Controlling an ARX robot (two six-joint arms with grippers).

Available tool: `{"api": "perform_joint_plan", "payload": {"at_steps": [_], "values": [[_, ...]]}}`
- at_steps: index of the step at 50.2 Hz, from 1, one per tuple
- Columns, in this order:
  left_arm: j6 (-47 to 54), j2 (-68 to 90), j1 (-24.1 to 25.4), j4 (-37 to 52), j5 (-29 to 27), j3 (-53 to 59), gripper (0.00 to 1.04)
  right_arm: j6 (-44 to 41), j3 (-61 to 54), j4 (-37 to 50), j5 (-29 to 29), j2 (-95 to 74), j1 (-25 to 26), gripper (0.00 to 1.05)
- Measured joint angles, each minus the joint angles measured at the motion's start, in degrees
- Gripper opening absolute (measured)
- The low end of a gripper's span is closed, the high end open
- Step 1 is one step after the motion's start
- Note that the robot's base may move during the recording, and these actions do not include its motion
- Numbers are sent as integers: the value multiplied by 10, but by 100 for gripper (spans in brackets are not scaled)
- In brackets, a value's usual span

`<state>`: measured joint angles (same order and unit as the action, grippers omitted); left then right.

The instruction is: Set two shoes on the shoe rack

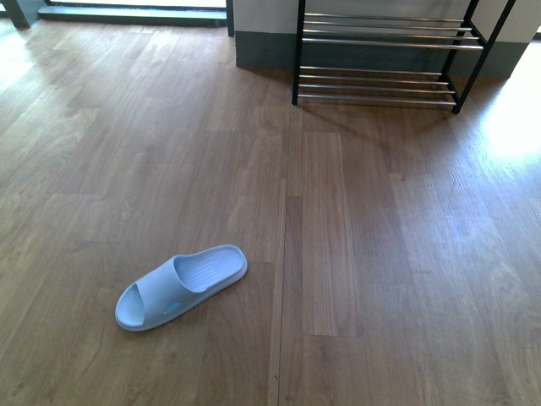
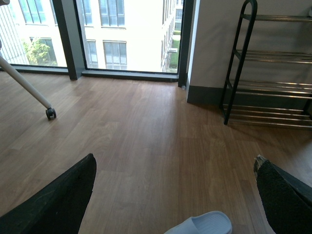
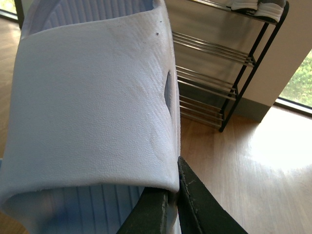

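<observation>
The shoes in view are light blue slide sandals. One sandal (image 1: 181,286) lies flat on the wooden floor, well short of the shoe rack (image 1: 380,40) at the back wall. In the left wrist view, that sandal's end (image 2: 202,224) shows at the picture's edge. My left gripper (image 2: 174,161) hangs open above the floor with nothing between its fingers. My right gripper (image 3: 173,195) is shut on the side edge of a second sandal (image 3: 97,97), held up and filling most of that view. The rack (image 3: 209,47) stands beyond it. Neither arm shows in the front view.
The rack (image 2: 278,56) has black side frames and chrome bars. Pale-soled footwear (image 3: 256,5) sits on its upper shelf, cut off by the frame. A white wheeled leg (image 2: 29,87) stands near the big windows. Bare wooden floor lies between the sandal and the rack.
</observation>
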<state>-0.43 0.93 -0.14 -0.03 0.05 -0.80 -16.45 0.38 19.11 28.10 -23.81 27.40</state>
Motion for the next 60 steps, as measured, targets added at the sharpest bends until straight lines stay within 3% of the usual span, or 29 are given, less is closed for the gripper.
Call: {"api": "perform_joint_plan", "payload": {"at_steps": [50, 52, 54, 57, 60], "values": [[-3, 2, -1, -4, -3, -1, 95, 0, 0, 0, 0, 0, 0, 2], [-62, 34, -7, -81, -39, -28, 95, 0, 0, 0, 0, 0, 0, 2], [-134, 91, 6, -147, -28, -60, 95, 0, 0, 0, 0, 0, 0, 2], [-256, 168, 34, -146, 2, -70, 95, 0, 0, 0, 2, 0, 0, 2], [-351, 251, 48, -91, 17, -71, 95, 0, 0, 0, 2, 0, 0, 2]]}}
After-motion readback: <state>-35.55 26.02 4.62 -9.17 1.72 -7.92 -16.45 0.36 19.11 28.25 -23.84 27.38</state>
